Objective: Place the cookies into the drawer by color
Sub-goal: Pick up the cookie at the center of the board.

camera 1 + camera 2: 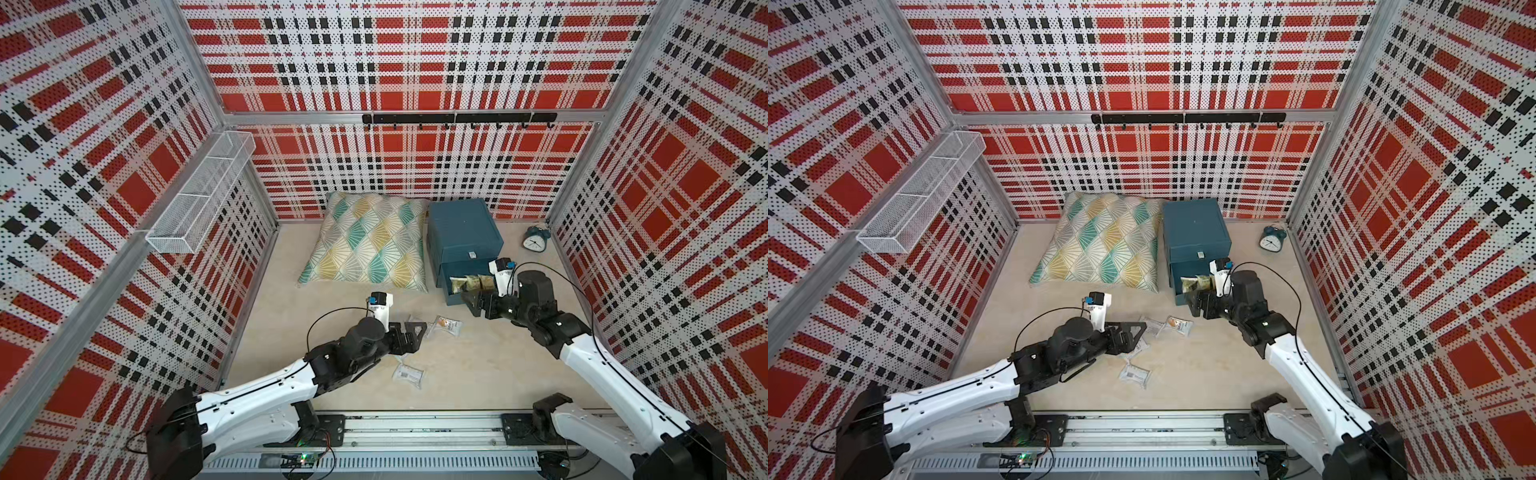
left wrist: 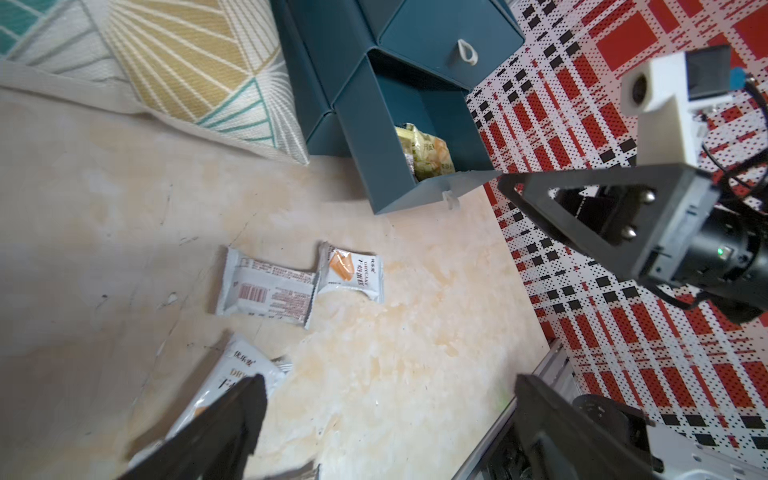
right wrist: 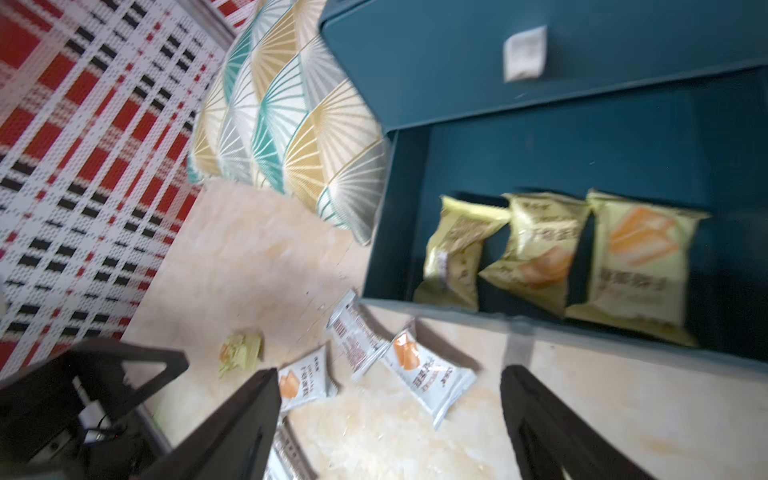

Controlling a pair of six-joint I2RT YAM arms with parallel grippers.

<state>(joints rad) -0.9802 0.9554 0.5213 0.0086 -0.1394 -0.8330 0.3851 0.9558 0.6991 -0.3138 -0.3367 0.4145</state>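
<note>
The teal drawer (image 1: 457,228) stands at the back with its bottom drawer (image 3: 582,145) pulled out. Three yellow cookies (image 3: 536,249) lie in that drawer. My right gripper (image 1: 468,303) (image 3: 388,399) hangs open and empty at the drawer's front edge. White cookies (image 1: 446,325) (image 2: 266,286) lie scattered on the floor in front, another (image 1: 409,376) nearer the rail. My left gripper (image 1: 415,336) (image 2: 386,399) hovers open over them, one finger above a white packet (image 2: 237,374). A crumpled yellow packet (image 3: 241,353) lies on the floor near the left gripper.
A patterned cushion (image 1: 370,241) lies against the drawer's left side. An alarm clock (image 1: 536,239) sits in the back right corner. A wire basket (image 1: 199,195) hangs on the left wall, a hook rail (image 1: 457,118) on the back wall. Plaid walls close three sides.
</note>
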